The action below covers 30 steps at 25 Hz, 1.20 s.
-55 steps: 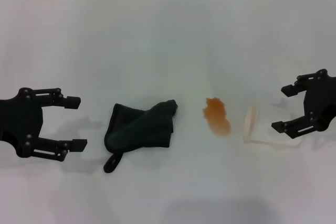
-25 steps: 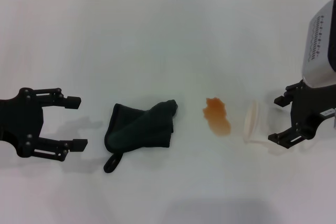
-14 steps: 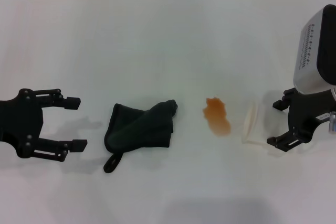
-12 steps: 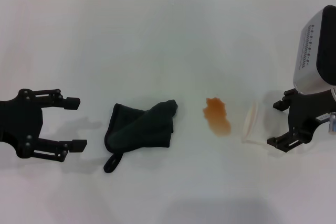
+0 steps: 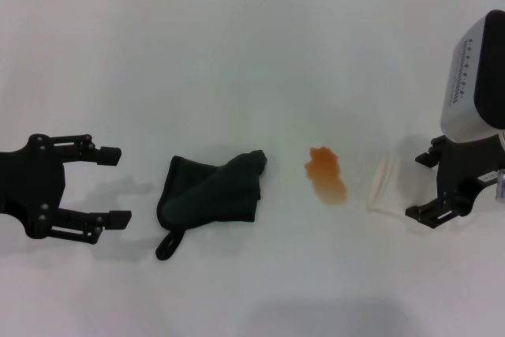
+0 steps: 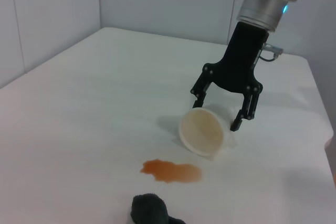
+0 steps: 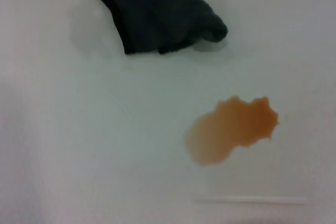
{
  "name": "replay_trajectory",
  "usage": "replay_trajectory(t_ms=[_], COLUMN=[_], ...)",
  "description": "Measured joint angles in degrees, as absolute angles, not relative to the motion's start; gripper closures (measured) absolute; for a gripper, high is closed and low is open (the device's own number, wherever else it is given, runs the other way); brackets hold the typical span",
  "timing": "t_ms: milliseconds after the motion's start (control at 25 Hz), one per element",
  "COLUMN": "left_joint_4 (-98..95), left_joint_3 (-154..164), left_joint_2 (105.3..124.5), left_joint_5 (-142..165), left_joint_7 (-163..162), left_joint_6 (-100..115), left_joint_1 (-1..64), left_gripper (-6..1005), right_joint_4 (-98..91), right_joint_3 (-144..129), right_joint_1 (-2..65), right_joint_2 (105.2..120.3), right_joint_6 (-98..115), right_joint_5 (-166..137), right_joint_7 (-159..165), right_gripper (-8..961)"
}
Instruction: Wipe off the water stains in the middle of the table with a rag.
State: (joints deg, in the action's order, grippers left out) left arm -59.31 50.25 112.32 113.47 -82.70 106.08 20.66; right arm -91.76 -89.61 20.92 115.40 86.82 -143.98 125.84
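Left pincer (image 5: pixel 110 184) at far left of white worktop (image 5: pixel 252 53), fingers spread, holding nothing. Near it, rag (image 5: pixel 211 192) lying crumpled, loop tab toward the near edge. Water stains (image 5: pixel 327 174), an orange-brown blotch, between rag and tipped paper cup (image 5: pixel 380 186). Right pincer (image 5: pixel 420 185) at far right, fingers parted either side of the cup's base, not visibly clamping it.

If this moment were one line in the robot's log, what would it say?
rag: untouched | water stains: unwiped | right gripper: open around tipped paper cup | left gripper: open, beside rag
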Motion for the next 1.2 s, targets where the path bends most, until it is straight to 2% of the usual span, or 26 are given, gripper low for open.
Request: replay_trajectory(t_ms=[560,640,1200], left_joint_4=[-59.3,-59.3,-58.7], left_joint_3=[50.2,50.2,49.9], left_joint_2=[112.32,112.32,113.0], left_joint_5=[113.5,113.5,113.5], left_joint_7=[-82.6,-82.6,-79.9], left_joint_6=[106.1,106.1,106.0], left_joint_1=[20.4,20.4,20.2], left_gripper=[167,168,175], right_joint_4=[-93.8,-94.4,-88.6], right_joint_3=[-88.5,-87.1,-74.6], right_joint_1=[20.4,19.9,9.8], right_joint_2=[115.39,115.36,115.15], right_joint_6=[86.9,86.6,77.0], right_joint_5=[-143.6,-142.6,-116.4], right_joint_7=[126.6,126.4,106.0], right_gripper=[256,302,328])
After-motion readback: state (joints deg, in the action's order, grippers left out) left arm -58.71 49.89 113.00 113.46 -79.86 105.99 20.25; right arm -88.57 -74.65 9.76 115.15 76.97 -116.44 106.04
